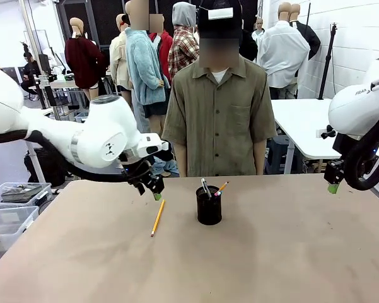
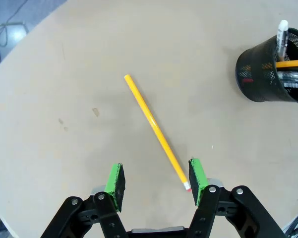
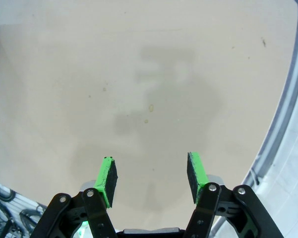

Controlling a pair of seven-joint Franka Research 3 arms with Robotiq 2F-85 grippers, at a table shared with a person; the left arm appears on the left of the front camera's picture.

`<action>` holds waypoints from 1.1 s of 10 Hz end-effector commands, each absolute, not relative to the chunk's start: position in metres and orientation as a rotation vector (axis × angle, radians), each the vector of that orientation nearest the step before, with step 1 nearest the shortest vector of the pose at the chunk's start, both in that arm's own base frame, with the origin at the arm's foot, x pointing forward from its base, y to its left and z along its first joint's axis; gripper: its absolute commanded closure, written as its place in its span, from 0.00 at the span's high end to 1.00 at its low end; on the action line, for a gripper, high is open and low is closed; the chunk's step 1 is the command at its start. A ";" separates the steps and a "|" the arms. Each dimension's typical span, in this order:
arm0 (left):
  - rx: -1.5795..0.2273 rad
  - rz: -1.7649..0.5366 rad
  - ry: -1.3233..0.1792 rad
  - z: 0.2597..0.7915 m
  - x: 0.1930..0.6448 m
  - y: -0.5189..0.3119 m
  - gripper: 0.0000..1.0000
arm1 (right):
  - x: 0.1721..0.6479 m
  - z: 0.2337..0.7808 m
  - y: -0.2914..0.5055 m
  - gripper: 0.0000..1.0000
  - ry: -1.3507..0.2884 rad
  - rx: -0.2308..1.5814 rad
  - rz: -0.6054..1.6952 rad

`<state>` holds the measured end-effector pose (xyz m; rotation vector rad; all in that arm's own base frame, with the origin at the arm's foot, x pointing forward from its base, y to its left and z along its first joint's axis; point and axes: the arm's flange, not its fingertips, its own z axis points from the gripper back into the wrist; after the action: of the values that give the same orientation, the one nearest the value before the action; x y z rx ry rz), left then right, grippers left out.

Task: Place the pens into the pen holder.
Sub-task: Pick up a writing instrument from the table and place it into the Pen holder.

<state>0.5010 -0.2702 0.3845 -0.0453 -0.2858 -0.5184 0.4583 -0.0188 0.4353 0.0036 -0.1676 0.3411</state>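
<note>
A yellow-orange pencil (image 1: 157, 217) lies flat on the tan table (image 1: 271, 265), left of the pen holder (image 1: 209, 205). The holder, a black wire-mesh cup, stands upright mid-table with a silver-grey pen (image 1: 205, 187), another orange pencil (image 1: 222, 187) and a dark pen in it. My left gripper (image 1: 154, 192) hovers open just above the near end of the loose pencil. In the left wrist view the pencil (image 2: 154, 130) runs diagonally between the open gripper's (image 2: 156, 179) pads, its eraser end by the right pad; the holder (image 2: 273, 71) sits at upper right. My right gripper (image 1: 333, 185) hangs open and empty at the table's right edge, also seen as the gripper (image 3: 151, 177) above bare tabletop.
A person (image 1: 219, 101) stands behind the table's far edge, just beyond the holder. Clear plastic bins (image 1: 9, 211) sit off the table's left side. A white table (image 1: 303, 126) stands at the back right. The table's rounded edge (image 3: 275, 134) runs close by my right gripper.
</note>
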 end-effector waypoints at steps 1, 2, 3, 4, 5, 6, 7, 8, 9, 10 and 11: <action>-0.013 -0.501 -0.234 0.367 0.515 -0.301 0.68 | 0.455 0.432 -0.020 0.72 -0.175 -0.036 0.348; -0.007 -0.496 -0.220 0.357 0.519 -0.309 0.68 | 0.455 0.432 -0.020 0.72 -0.175 -0.036 0.348; 0.008 -0.482 -0.195 0.346 0.524 -0.315 0.68 | 0.455 0.432 -0.020 0.72 -0.175 -0.036 0.348; 0.006 -0.464 -0.189 0.339 0.527 -0.315 0.68 | 0.455 0.432 -0.020 0.72 -0.175 -0.036 0.348; 0.017 -0.429 -0.187 0.333 0.530 -0.313 0.68 | 0.455 0.432 -0.020 0.72 -0.175 -0.036 0.348; 0.020 -0.410 -0.179 0.330 0.530 -0.309 0.68 | 0.455 0.432 -0.020 0.72 -0.175 -0.036 0.348; 0.015 -0.402 -0.167 0.326 0.531 -0.305 0.68 | 0.455 0.432 -0.020 0.72 -0.175 -0.036 0.348; 0.014 -0.393 -0.152 0.320 0.532 -0.302 0.68 | 0.455 0.432 -0.020 0.72 -0.175 -0.036 0.348; -0.001 -0.399 -0.138 0.316 0.533 -0.301 0.68 | 0.455 0.432 -0.020 0.72 -0.175 -0.036 0.348; 0.002 -0.390 -0.134 0.312 0.536 -0.300 0.68 | 0.455 0.432 -0.020 0.72 -0.175 -0.036 0.348; 0.002 -0.379 -0.130 0.309 0.537 -0.299 0.68 | 0.455 0.432 -0.020 0.72 -0.175 -0.036 0.348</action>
<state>0.5320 -0.2940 0.3095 -0.0076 -0.1360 -0.4143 0.4583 -0.0187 0.4353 0.0036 -0.1676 0.3412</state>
